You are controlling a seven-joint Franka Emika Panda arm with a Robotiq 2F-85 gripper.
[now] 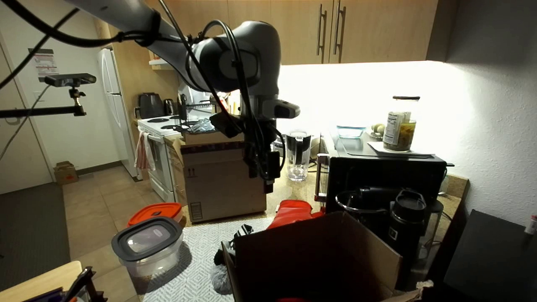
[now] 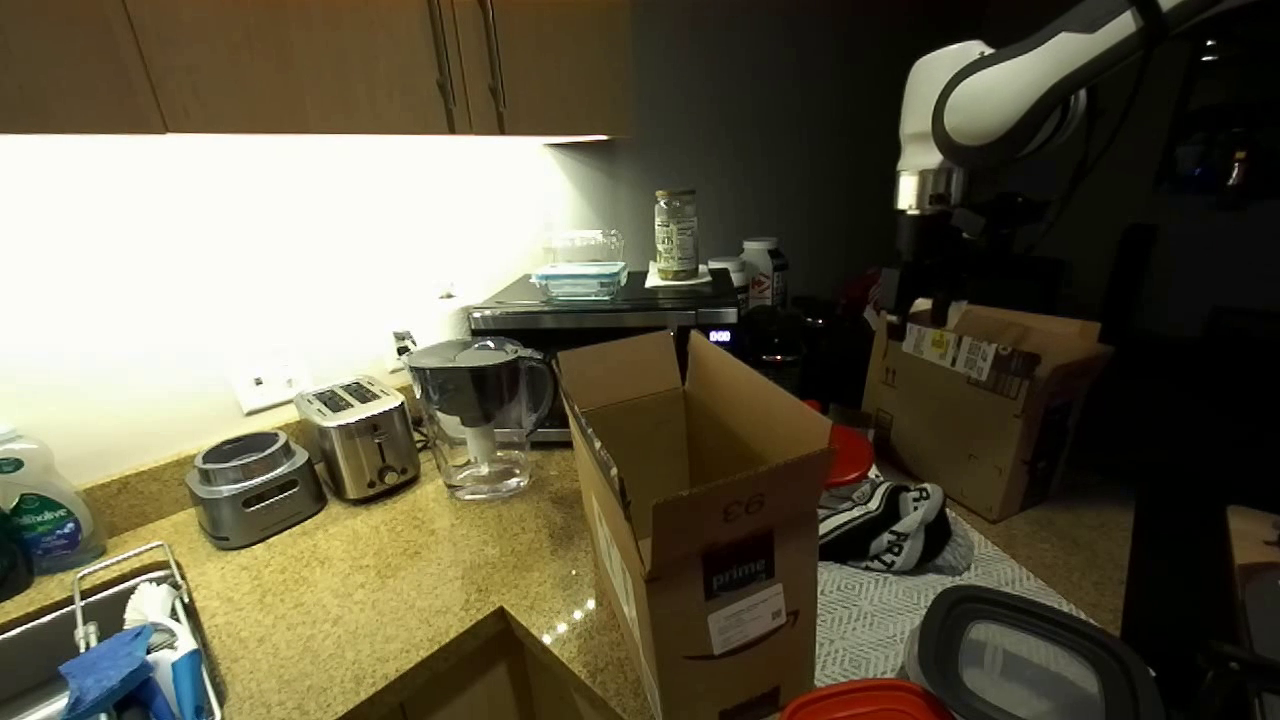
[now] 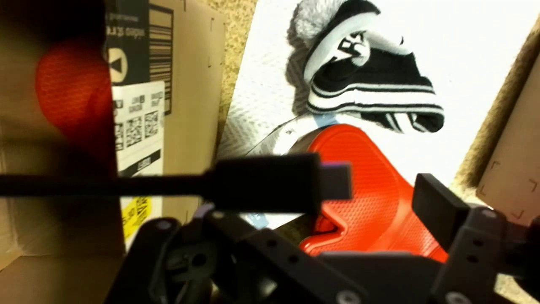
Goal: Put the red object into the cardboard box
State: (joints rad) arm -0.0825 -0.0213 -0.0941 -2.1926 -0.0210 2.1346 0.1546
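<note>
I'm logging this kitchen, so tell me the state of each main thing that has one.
Gripper: open, holding nothing.
Cardboard box: open.
Rounded red thing: inside the cardboard box.
Red mitt: lying outside both boxes.
Second cardboard box: open.
Hat: crumpled.
Clear tub: lidded.
Pitcher: lidded.
Jar: lidded.
Microwave: display lit.
Cabinet: doors shut.
Fridge: shut.
Oven: shut.

In both exterior views we see wooden cupboards (image 1: 386,31). Directly below them a brightly lit back wall (image 1: 365,92) glares white; beside them a textured side wall (image 1: 499,126) is dim grey. Beneath them runs our speckled bench (image 2: 380,570). Left of them, in an exterior view, we find a white stove (image 1: 162,161) and fridge (image 1: 114,100) on a tiled floor (image 1: 88,201).
</note>
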